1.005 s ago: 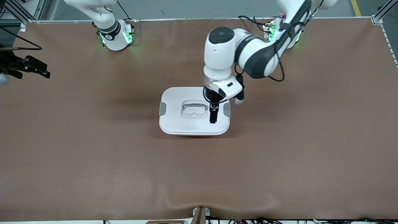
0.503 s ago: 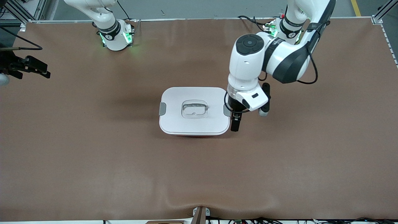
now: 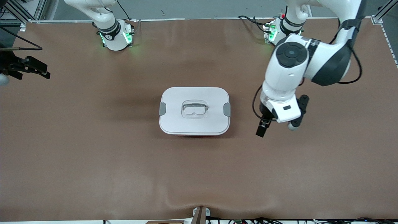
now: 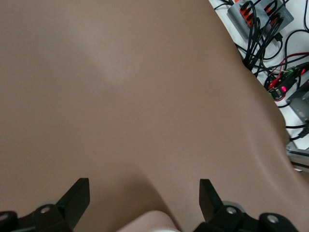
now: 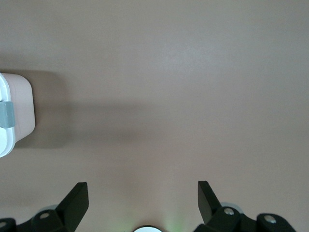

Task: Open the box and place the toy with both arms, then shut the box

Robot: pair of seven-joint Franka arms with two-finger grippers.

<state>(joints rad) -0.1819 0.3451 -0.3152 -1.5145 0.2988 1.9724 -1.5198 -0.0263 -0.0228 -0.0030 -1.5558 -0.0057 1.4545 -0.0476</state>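
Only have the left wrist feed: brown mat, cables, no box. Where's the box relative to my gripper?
Observer: The rounded pink plastic box with the white lid sits mid-table. The left gripper is over bare mat beside it, toward the left arm's end of the table.
Operator: Lid on or off?
Observer: On. The white lid covers the box, with a grey clip at each end and the recessed handle in the middle.
Operator: Right arm doing anything?
Observer: It waits. The right gripper is open over bare mat, and its wrist view catches only one clipped end of the box.
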